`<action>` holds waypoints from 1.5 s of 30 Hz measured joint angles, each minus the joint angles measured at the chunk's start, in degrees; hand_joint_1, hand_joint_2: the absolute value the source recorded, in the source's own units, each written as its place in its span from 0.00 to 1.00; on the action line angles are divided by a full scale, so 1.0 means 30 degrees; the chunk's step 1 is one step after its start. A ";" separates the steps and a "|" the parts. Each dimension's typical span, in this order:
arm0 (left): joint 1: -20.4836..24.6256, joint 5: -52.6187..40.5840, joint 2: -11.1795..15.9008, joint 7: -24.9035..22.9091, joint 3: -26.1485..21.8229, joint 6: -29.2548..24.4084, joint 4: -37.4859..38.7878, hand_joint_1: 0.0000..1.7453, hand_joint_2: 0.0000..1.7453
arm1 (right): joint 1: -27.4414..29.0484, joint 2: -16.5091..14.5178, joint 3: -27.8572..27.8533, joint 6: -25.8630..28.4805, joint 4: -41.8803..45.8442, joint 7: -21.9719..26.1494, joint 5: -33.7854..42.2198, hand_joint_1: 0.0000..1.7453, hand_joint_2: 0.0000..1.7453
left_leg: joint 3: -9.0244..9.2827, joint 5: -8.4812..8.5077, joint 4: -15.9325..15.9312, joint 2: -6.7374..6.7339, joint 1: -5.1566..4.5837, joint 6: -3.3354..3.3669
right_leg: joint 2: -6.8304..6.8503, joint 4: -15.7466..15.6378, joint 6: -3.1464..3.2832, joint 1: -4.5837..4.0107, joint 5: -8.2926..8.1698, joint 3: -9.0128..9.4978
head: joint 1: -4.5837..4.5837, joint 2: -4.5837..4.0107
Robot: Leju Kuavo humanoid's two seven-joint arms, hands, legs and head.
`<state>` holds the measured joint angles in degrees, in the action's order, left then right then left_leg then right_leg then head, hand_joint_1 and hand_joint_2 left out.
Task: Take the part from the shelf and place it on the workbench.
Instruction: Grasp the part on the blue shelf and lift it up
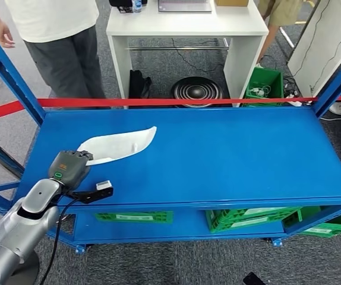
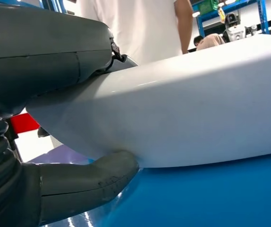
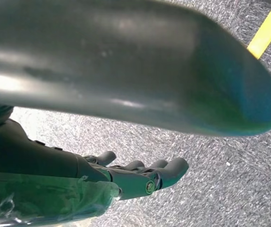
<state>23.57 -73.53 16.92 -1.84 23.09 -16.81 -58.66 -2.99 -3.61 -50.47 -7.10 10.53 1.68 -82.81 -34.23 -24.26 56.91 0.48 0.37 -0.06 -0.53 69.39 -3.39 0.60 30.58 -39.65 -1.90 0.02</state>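
A long white curved part [image 1: 119, 144] lies on the blue shelf top [image 1: 231, 154], toward its left side. My left hand [image 1: 69, 166] is on the part's near left end. In the left wrist view the thick thumb [image 2: 88, 182] sits under the part [image 2: 198, 109] and the dark fingers [image 2: 48, 52] lie over its upper face, so the hand grips it. The part looks to be resting on or just above the blue surface. My right hand [image 3: 134, 177] hangs over the grey carpet, its fingers stretched out and holding nothing.
A red tape [image 1: 160, 102] runs along the shelf's far edge. Behind it stand a person in a white shirt [image 1: 61, 41] and a white table [image 1: 186, 27]. Green crates [image 1: 249, 218] sit on the lower shelf. Blue uprights [image 1: 7, 71] frame both ends.
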 joint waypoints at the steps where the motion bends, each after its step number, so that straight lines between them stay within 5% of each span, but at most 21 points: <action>1: 0.0008 0.0000 -0.0002 0.0000 0.0037 0.0000 0.0033 1.00 1.00 | 0.0014 -0.0004 0.0000 0.0000 -0.0004 0.0000 0.0005 0.00 0.00 | 0.0006 -0.0009 0.0004 -0.0002 -0.0004 0.0016 | 0.0001 0.1199 -0.0024 0.0002 0.0413 -0.0600 | -0.0002 0.0000; 3: 0.0010 0.0000 -0.0005 0.0000 0.0100 0.0000 0.0087 1.00 1.00 | 0.0040 -0.0011 0.0000 0.0000 -0.0015 0.0000 0.0011 0.00 0.00 | 0.0054 -0.0035 0.0008 0.0005 -0.0009 0.0025 | 0.0004 0.1757 -0.0014 -0.0001 0.0217 -0.0954 | -0.0002 0.0000; 7: 0.0037 0.0000 0.0013 0.0000 0.0182 0.0007 0.0129 1.00 1.00 | -0.0017 -0.0025 0.0000 0.0000 -0.0020 0.0000 0.0015 0.00 0.00 | 0.0231 -0.0194 0.0074 0.0049 -0.0076 -0.0197 | -0.0004 -0.2806 0.0113 0.0011 -0.1955 0.1259 | 0.0011 0.0000; 12: 0.0078 0.0000 0.0029 0.0000 0.0266 0.0015 0.0164 1.00 1.00 | -0.0005 -0.0045 0.0000 0.0000 -0.0020 0.0000 0.0020 0.00 0.00 | 0.0111 -0.0378 0.0205 0.0064 -0.0082 -0.0697 | -0.0066 -0.3505 0.0668 0.0003 -0.2086 0.1501 | 0.0092 0.0000; 14: 0.0104 0.0000 0.0035 0.0000 0.0270 0.0016 0.0173 1.00 1.00 | -0.0012 -0.0049 0.0000 0.0000 -0.0020 0.0000 0.0020 0.00 0.00 | -0.0574 -0.1333 0.1697 0.0037 -0.0065 -0.0864 | -0.0058 -0.3556 0.0845 0.0058 -0.2120 0.1514 | 0.0160 0.0000; 16: 0.0082 0.0000 0.0036 0.0000 0.0295 0.0024 0.0206 1.00 1.00 | -0.0001 -0.0047 -0.0005 0.0000 -0.0020 0.0000 0.0020 0.00 0.00 | -0.1813 -0.2471 0.4256 0.0032 -0.0053 -0.0950 | -0.0044 -0.3556 0.0922 0.0055 -0.2106 0.1503 | 0.0195 0.0000; 18: 0.0036 0.0000 0.0036 0.0000 0.0350 0.0029 0.0246 1.00 1.00 | 0.0007 -0.0047 -0.0013 0.0000 -0.0020 0.0000 0.0020 0.00 0.00 | -0.2411 -0.2513 0.5366 0.0031 -0.0051 -0.0961 | -0.0041 -0.3553 0.0934 0.0050 -0.2097 0.1511 | 0.0198 0.0000; 22: 0.0185 -0.0035 0.0027 -0.0002 0.0433 0.0051 0.0295 1.00 1.00 | -0.0006 -0.0049 -0.0015 -0.0029 -0.0020 0.0000 0.0022 0.00 0.00 | -0.0468 -0.0283 0.1344 0.0001 -0.0047 -0.0802 | -0.0061 -0.3503 0.0779 -0.0002 -0.2050 0.1560 | 0.0217 0.0000; 24: 0.0299 -0.0093 -0.0002 -0.0004 0.0506 0.0084 0.0355 1.00 1.00 | 0.0000 -0.0051 -0.0015 -0.0049 -0.0020 -0.0004 0.0035 0.00 0.00 | 0.0026 -0.0111 0.0207 0.0005 -0.0072 -0.0621 | -0.0073 -0.3495 0.0565 -0.0069 -0.2072 0.1484 | 0.0211 0.0002; 27: 0.0399 -0.0144 -0.0042 -0.0004 0.0625 0.0157 0.0432 1.00 1.00 | 0.0010 -0.0069 -0.0015 -0.0064 -0.0020 -0.0007 0.0069 0.00 0.00 | 0.0032 -0.0087 0.0058 0.0019 -0.0060 -0.0274 | -0.0042 -0.3400 0.0226 -0.0022 -0.1969 0.1365 | 0.0179 0.0000; 29: 0.0477 -0.0144 -0.0067 0.0005 0.0679 0.0180 0.0472 1.00 1.00 | 0.0002 -0.0082 -0.0015 -0.0073 -0.0020 -0.0007 0.0084 0.00 0.00 | 0.0080 -0.0045 -0.0004 -0.0001 0.0001 -0.0085 | 0.0000 -0.2020 0.0041 -0.0006 -0.1125 0.0749 | 0.0100 0.0000; 32: 0.0262 0.0666 -0.0311 0.0784 0.0635 0.0049 0.0449 1.00 1.00 | 0.0033 -0.0093 -0.0015 -0.0056 -0.0024 -0.0007 0.0109 0.00 0.00 | 0.0109 -0.0067 0.0005 -0.0030 -0.0009 0.0010 | 0.0019 0.1511 -0.0072 -0.0007 0.0359 -0.0860 | 0.0036 0.0000; 34: -0.1007 0.3440 -0.0905 0.3081 0.0249 -0.0097 -0.1012 1.00 1.00 | 0.0068 -0.0100 -0.0016 0.0007 -0.0024 -0.0007 0.0149 0.00 0.00 | 0.0200 -0.0136 0.0024 -0.0052 -0.0021 0.0034 | 0.0037 0.1628 -0.0100 0.0008 0.0026 -0.0920 | 0.0036 0.0002; 37: -0.3889 1.0703 -0.2022 0.9024 0.0153 0.0037 -0.5969 1.00 1.00 | 0.0087 -0.0098 -0.0022 0.0078 -0.0022 -0.0007 0.0186 0.00 0.00 | 0.0357 -0.0325 0.0057 -0.0057 -0.0027 -0.0013 | 0.0056 -0.1294 -0.0101 0.0037 -0.1474 0.0533 | 0.0012 0.0004; 39: -0.5194 1.7906 -0.2872 1.2542 0.0765 0.0492 -0.9672 1.00 1.00 | 0.0024 -0.0111 -0.0013 0.0102 -0.0025 -0.0033 0.0149 0.00 0.00 | 0.0360 -0.0425 0.0140 -0.0030 -0.0099 -0.0143 | 0.0029 -0.2999 0.0011 0.0022 -0.1944 0.1409 | -0.0088 0.0005; 42: -0.5768 2.7467 -0.3494 1.3382 0.1607 0.1106 -1.3902 1.00 1.00 | 0.0043 -0.0126 -0.0011 0.0117 -0.0027 -0.0139 0.0073 0.00 0.00 | 0.0326 -0.0479 0.0181 -0.0028 -0.0148 -0.0309 | -0.0019 -0.3399 0.0314 0.0000 -0.1850 0.1610 | -0.0076 0.0004; 45: -0.5974 2.9078 -0.3646 1.3364 0.2111 0.1363 -1.6403 1.00 1.00 | 0.0042 -0.0124 -0.0029 0.0133 -0.0027 -0.0155 0.0027 0.00 0.00 | -0.0146 -0.1400 0.1305 -0.0038 -0.0116 -0.0577 | 0.0030 -0.3419 0.0671 0.0069 -0.1844 0.1617 | -0.0011 0.0000</action>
<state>5.65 13.71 5.98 38.26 29.42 -12.72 -107.87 -2.87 -3.98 -50.55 -6.70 10.45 1.22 -82.73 -34.67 -28.46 60.82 0.36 0.02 -1.79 -0.44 59.14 -1.38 0.81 25.05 -34.80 -1.93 0.02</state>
